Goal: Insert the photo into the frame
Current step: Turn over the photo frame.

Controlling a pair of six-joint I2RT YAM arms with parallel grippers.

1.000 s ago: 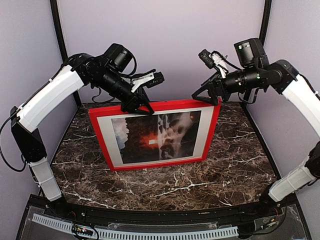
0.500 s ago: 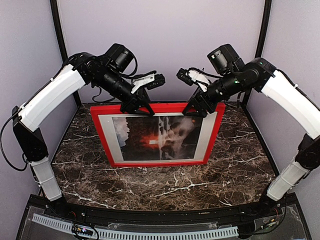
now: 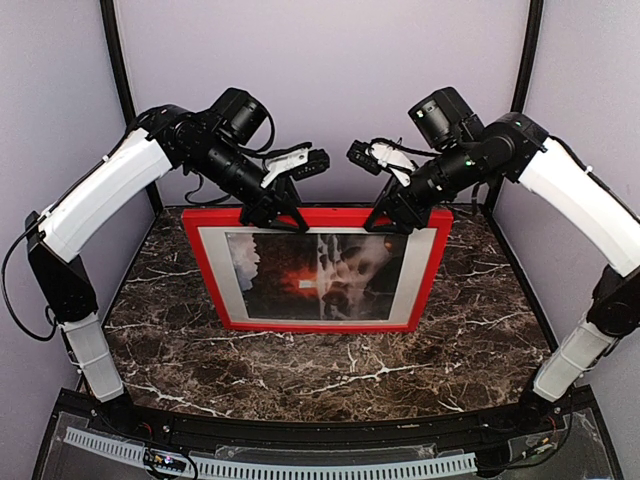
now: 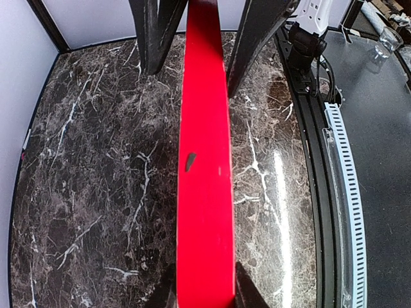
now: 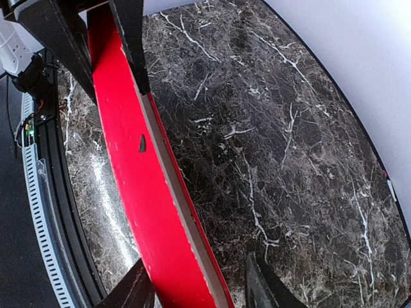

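Red on its front, the frame [image 3: 320, 325] stood upright on its long lower rail in the middle of the overhead view, on the dark, white-veined marble table [image 3: 330, 385], with its face turned toward the bottom of the picture. The photo [image 3: 290, 290] sat inside it, at the centre of the frame, bordered all round by a white mat [image 3: 212, 275]; its red-orange glow showed left of centre, and pale streaks of glare crossed its right half. The left gripper [image 3: 275, 215] came in from the upper left and was clamped on the top rail left of its midpoint; in the left wrist view its two dark fingers [image 4: 164, 296] pressed flush against both sides of the red rail at the bottom edge. The right gripper [image 3: 388, 222] reached in from the upper right and sat over the same rail right of its midpoint. In the right wrist view its jaws straddled the rail but stood apart: the finger at lower left [image 5: 136, 290] lay against the red face, while the other [image 5: 260, 285] was just clear of the pale back edge, with marble showing between them. A small dark fleck [image 4: 191, 162] marked the top of the rail between the two grippers.
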